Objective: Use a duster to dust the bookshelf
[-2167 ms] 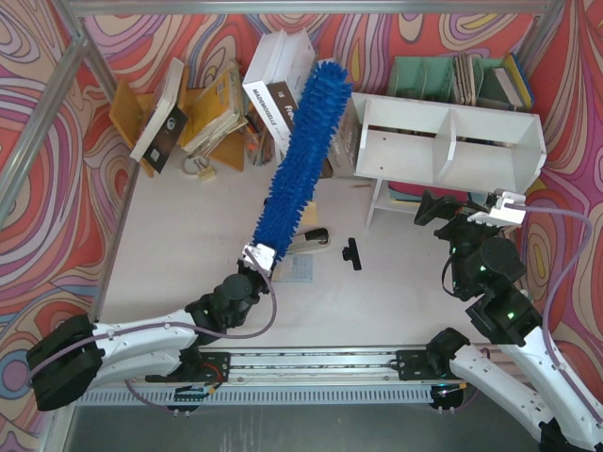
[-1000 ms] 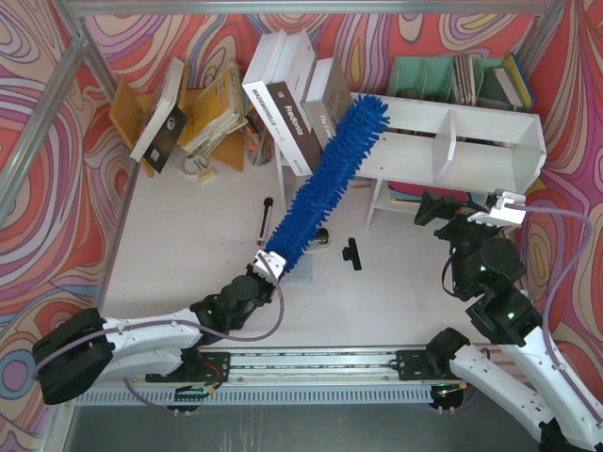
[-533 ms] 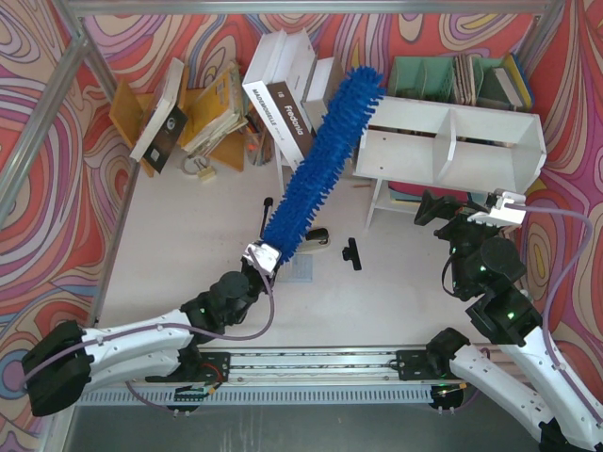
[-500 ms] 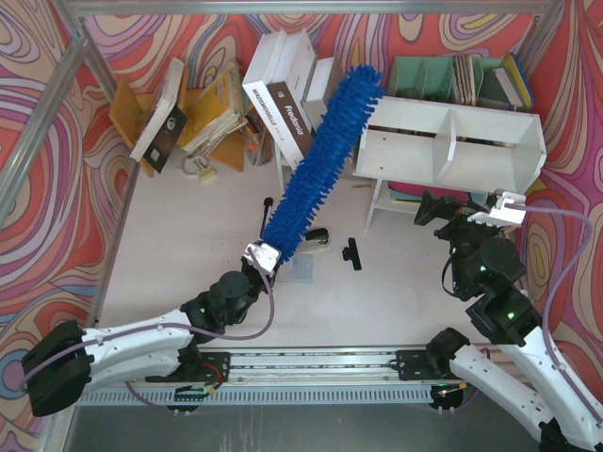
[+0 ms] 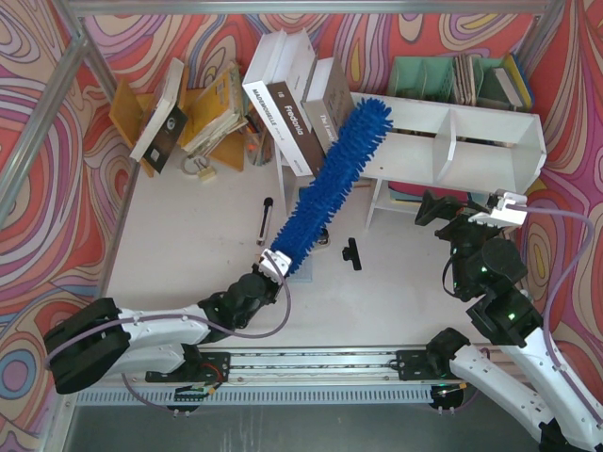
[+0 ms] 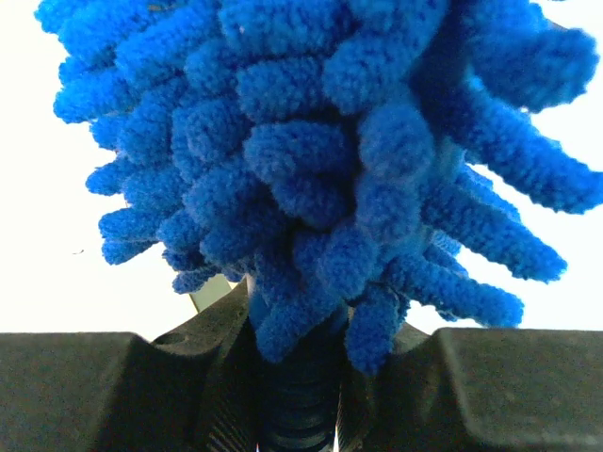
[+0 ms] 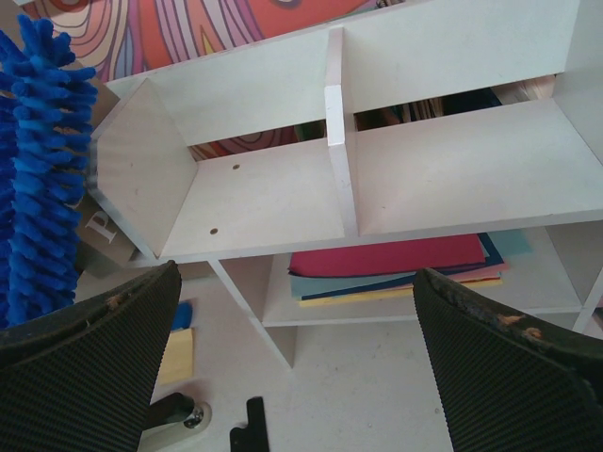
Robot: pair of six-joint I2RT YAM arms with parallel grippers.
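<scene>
Duster (image 5: 330, 184) clamped in left end effector (image 5: 274, 266), tip by bookshelf (image 5: 490, 155); right end effector (image 5: 462, 209) spread wide.

The duster (image 5: 332, 179) is bright blue all over. The bookshelf (image 5: 471, 141) is plain white; beneath it lie red, blue and yellow sheets (image 7: 386, 256). The organiser (image 5: 419, 75), upper right, is teal; the rack (image 5: 122, 105), upper left, orange. The walls (image 5: 57, 188) swirl in pink, orange and purple; the table (image 5: 179, 254) is off-white.
</scene>
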